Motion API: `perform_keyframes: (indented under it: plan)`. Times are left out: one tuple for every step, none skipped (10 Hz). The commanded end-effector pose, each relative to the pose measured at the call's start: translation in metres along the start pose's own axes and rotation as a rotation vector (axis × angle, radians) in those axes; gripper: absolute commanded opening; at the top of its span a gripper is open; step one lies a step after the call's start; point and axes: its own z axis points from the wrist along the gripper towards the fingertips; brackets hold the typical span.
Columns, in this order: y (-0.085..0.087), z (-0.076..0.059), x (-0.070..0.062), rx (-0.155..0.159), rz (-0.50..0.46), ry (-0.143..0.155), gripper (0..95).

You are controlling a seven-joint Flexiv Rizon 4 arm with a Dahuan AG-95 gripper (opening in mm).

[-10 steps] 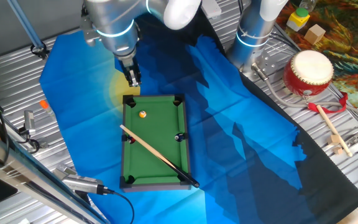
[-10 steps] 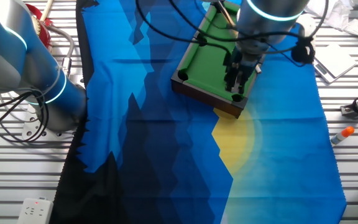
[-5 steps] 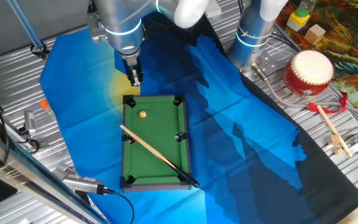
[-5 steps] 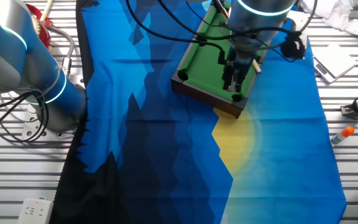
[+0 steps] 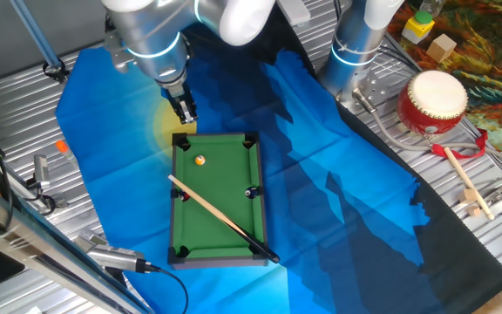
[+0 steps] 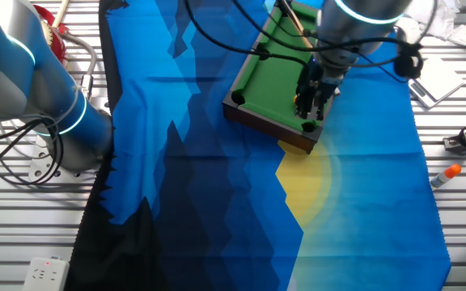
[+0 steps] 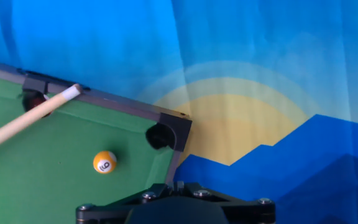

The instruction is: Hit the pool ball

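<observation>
The pool ball (image 5: pixel 200 160), tiny, orange with a pale spot, lies on the green felt of the toy pool table (image 5: pixel 216 136) near its far end. In the hand view the pool ball (image 7: pixel 105 162) sits just left of a corner pocket of the pool table (image 7: pixel 123 107). My gripper (image 5: pixel 185 112) hangs over the blue cloth just beyond that end rail, its fingers pressed together and holding nothing. From the other side, the gripper (image 6: pixel 312 101) stands above the table's near corner. A wooden cue stick (image 5: pixel 220 216) lies diagonally across the felt, its tip (image 7: pixel 71 92) near a side pocket.
A blue patterned cloth (image 5: pixel 321 174) covers the metal bench. A red and white drum (image 5: pixel 432 100) and a drumstick (image 5: pixel 464 179) lie at the right. A second arm's base (image 6: pixel 47 97) stands beside the cloth. An orange-capped marker (image 6: pixel 446 172) lies off the cloth.
The gripper has stayed in place above the table's end rail and the arm above it has swung. Ball and cue stick have not moved.
</observation>
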Motion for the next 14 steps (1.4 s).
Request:
perform_keyframes:
  plan:
    - [0.0, -0.0005, 0.0007, 0.0, 0.034, 0.0, 0.0]
    - [0.0, -0.0005, 0.0007, -0.011, 0.069, 0.005, 0.0]
    - [0.0, -0.0005, 0.0007, -0.058, 0.066, 0.001, 0.0]
    - [0.0, -0.0005, 0.0007, -0.095, 0.02, -0.001, 0.0]
    - [0.0, -0.0005, 0.0007, -0.085, -0.038, 0.002, 0.0]
    - [0.0, -0.0005, 0.0007, -0.07, -0.104, -0.002, 0.0]
    - [0.0, -0.0005, 0.0007, -0.052, -0.159, -0.014, 0.0]
    - [0.0, -0.0005, 0.0007, -0.045, -0.189, -0.03, 0.0]
    - [0.0, -0.0005, 0.0007, -0.043, -0.206, -0.038, 0.0]
    - [0.0, -0.0005, 0.0007, -0.042, -0.202, -0.039, 0.0]
    - [0.0, -0.0005, 0.0007, -0.042, -0.204, -0.04, 0.0]
    - [0.0, -0.0005, 0.0007, -0.043, -0.185, -0.039, 0.0]
    - [0.0, -0.0005, 0.0007, -0.043, -0.152, -0.039, 0.0]
    - [0.0, -0.0005, 0.0007, -0.043, -0.141, -0.038, 0.0]
